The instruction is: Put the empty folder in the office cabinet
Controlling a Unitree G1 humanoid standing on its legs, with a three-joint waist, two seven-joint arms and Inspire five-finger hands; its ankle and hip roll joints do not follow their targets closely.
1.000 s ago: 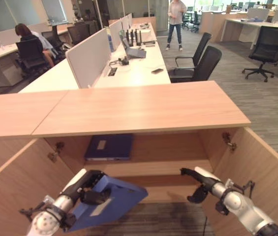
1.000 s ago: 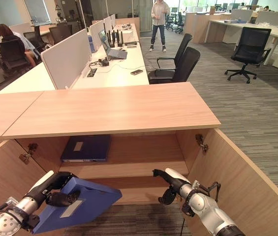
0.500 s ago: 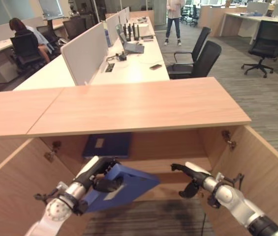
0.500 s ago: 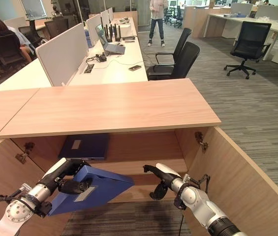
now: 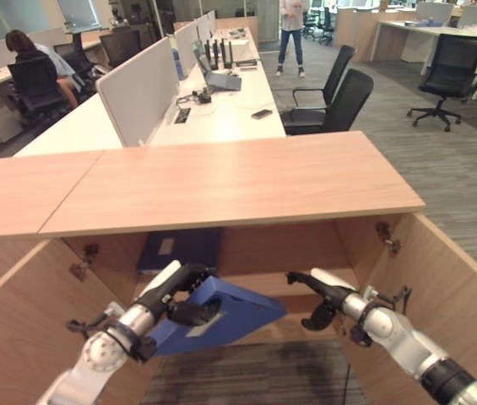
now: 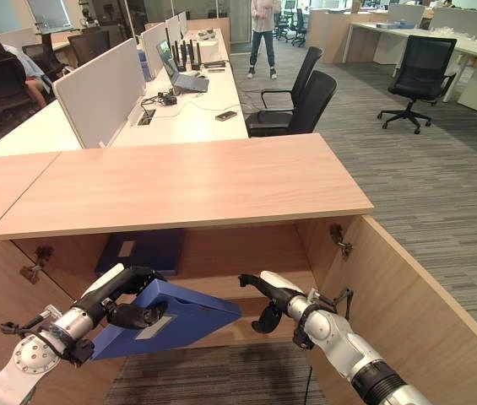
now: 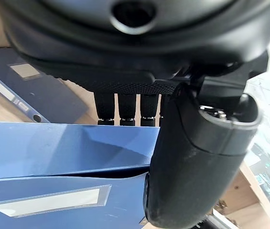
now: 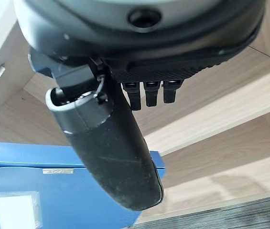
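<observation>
The left hand [image 5: 173,291] grips a blue folder [image 5: 221,315], a flat, stiff, smooth-skinned binder with a pale rectangular label on its cover. The fingers [image 7: 120,107] lie curled over the top face and the thumb is pressed against the label side, so the folder is pinched between them. It hangs tilted in the open mouth of the wooden cabinet [image 5: 246,181], its far corner reaching out past the fingers toward the edge of the shelf [image 5: 297,283], without lying on it.

The right hand [image 6: 265,291] is beside the folder's free corner, close to it but holding nothing. Its fingers [image 8: 146,93] are loosely extended toward the shelf, and the thumb hangs down apart from them.

Beyond the left fingers, a second blue folder [image 5: 179,250] lies flat on the shelf, deep in the cabinet, with a small white label on its cover. The cabinet is pale wood-grain board with a broad flat top, and both doors [image 6: 415,295] stand swung wide on metal hinges [image 5: 383,236].
</observation>
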